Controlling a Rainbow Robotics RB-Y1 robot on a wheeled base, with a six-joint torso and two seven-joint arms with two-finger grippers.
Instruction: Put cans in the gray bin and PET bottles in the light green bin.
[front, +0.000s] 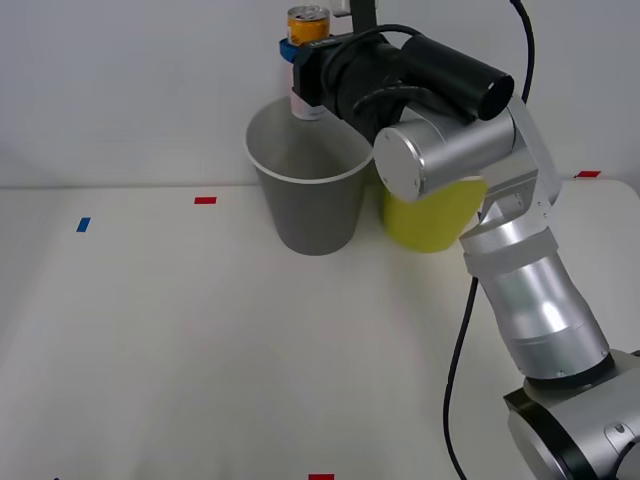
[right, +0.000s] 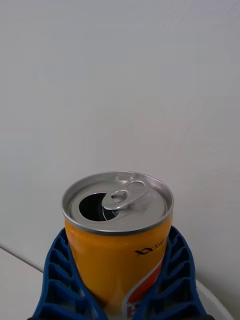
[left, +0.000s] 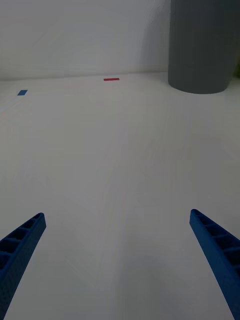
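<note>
Tabletop (front: 150, 330) carries the gray bin (front: 310, 205); I hold my right gripper (front: 300, 75), clamped on the can (front: 308, 25), above its rim. Left gripper (left: 117, 265) idles, spread apart. Next, I judge: release.

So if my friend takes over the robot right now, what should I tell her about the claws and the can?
Right claw: shut on the can, holding it upright in the air above the far rim of the gray bin. The can's tab is already popped open.
Left claw: open, holding nothing, low over the bare table, facing the gray bin.
Light green bin: stands right beside the gray bin, partly hidden behind the right arm.
Done: the can is picked up and carried to the gray bin.
Left: let go so the can drops into the gray bin. I see no PET bottle on the table.
</note>
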